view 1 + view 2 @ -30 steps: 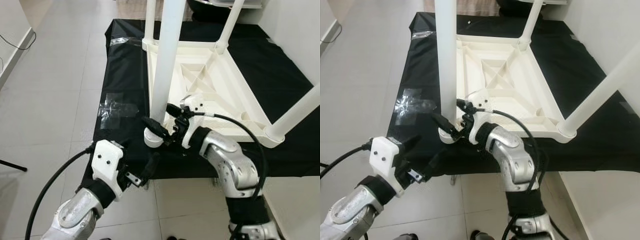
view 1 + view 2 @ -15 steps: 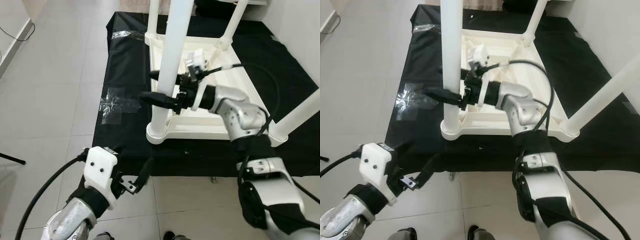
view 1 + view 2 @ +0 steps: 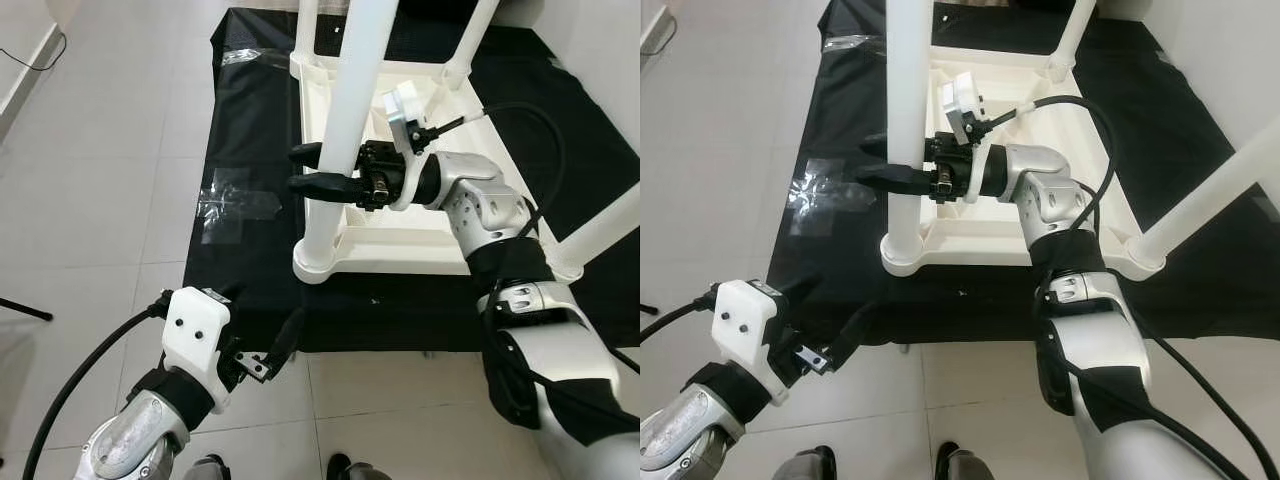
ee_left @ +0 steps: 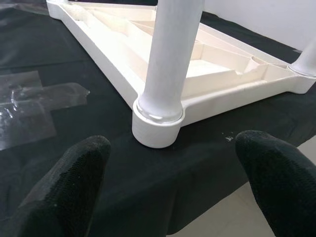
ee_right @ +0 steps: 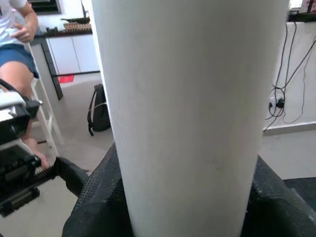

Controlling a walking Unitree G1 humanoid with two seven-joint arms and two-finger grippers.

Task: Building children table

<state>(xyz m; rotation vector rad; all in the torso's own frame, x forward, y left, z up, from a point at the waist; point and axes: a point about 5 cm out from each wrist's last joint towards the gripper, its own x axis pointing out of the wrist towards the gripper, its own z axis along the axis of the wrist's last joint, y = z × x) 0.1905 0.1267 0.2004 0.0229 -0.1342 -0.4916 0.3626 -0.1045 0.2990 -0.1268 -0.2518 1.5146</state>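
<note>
Now my right gripper (image 3: 322, 170) clamps the near-left leg (image 3: 345, 130) of the upturned white table (image 3: 420, 225), which lies on the black mat (image 3: 250, 130) with four legs up. My left gripper (image 4: 170, 187) hovers open nearby.

Bright, even indoor light; sharp head views, soft close-ups at my wrists.

From my head the pale glossy floor tiles (image 3: 100, 150) carry soft sheen, and the clear crinkled tape patch (image 3: 236, 206) on the matte black cloth (image 3: 840, 120) glints. Shadows are faint. In my left wrist view my black textured fingers (image 4: 64, 187) blur up close; in my right wrist view the round white plastic table leg (image 5: 190, 113) looms soft, slightly washed.
</note>
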